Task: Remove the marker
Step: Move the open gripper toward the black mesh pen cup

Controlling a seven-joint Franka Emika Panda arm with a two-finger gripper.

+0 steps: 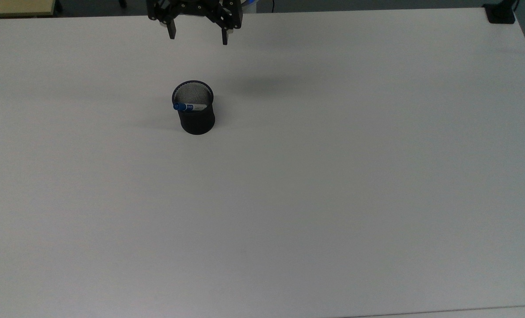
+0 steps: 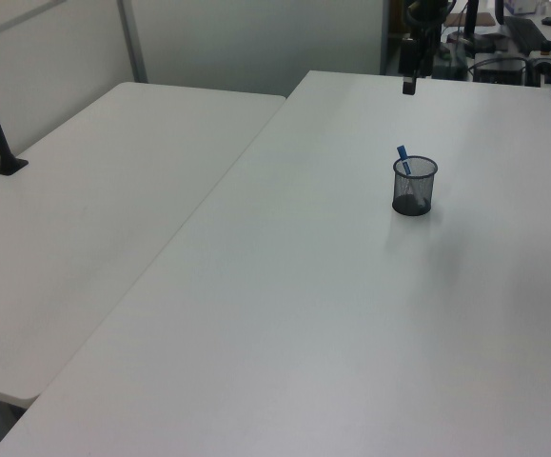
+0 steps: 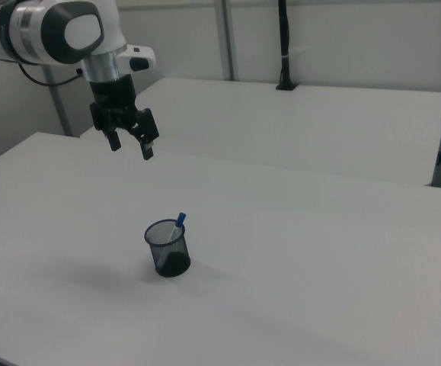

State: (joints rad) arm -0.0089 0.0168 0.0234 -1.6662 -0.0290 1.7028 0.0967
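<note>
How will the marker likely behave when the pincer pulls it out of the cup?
The marker looks slim and stiff, so it should lift without bending. It leans on the rim of the mesh cup, so a sideways pull might tip that light-looking cup. Its round, smooth barrel may slip between the open pincer's fingers, and probably rolls if laid down.
</note>
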